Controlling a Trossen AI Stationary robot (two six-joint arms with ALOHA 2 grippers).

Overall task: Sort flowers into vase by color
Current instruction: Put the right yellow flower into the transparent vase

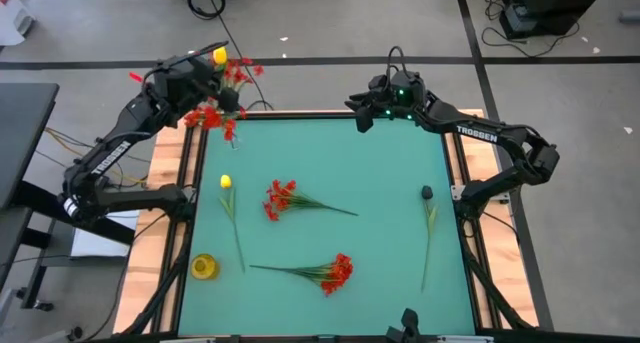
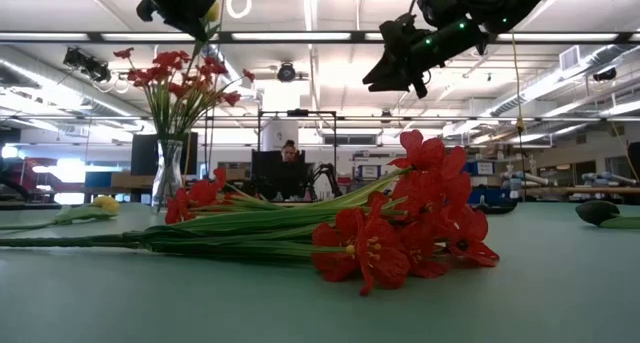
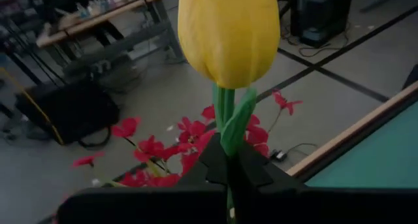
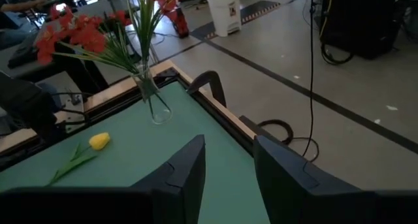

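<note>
My left gripper (image 1: 212,69) is raised over the table's far left corner, shut on a yellow tulip (image 3: 228,34), above the clear glass vase (image 2: 168,175). Sprays of red blossoms (image 2: 180,73) stand in that vase. On the green table lie another yellow tulip (image 1: 226,182), two red sprays (image 1: 280,198) (image 1: 338,273) and a dark-budded stem (image 1: 427,194). My right gripper (image 4: 228,172) hovers open above the far edge, touching nothing. My left gripper pinches the tulip's green stem (image 3: 225,129) just below the bud, between its two fingers (image 3: 251,172). The bud stands clear beyond the fingertips, lifted off the table. The lower stem is hidden behind the gripper.
A small round yellow container (image 1: 204,266) sits near the table's left edge. Wooden rails (image 1: 165,173) frame the green mat. Bare mat shows in the middle far part (image 1: 340,153). A person sits far behind the table in the low view (image 2: 290,153).
</note>
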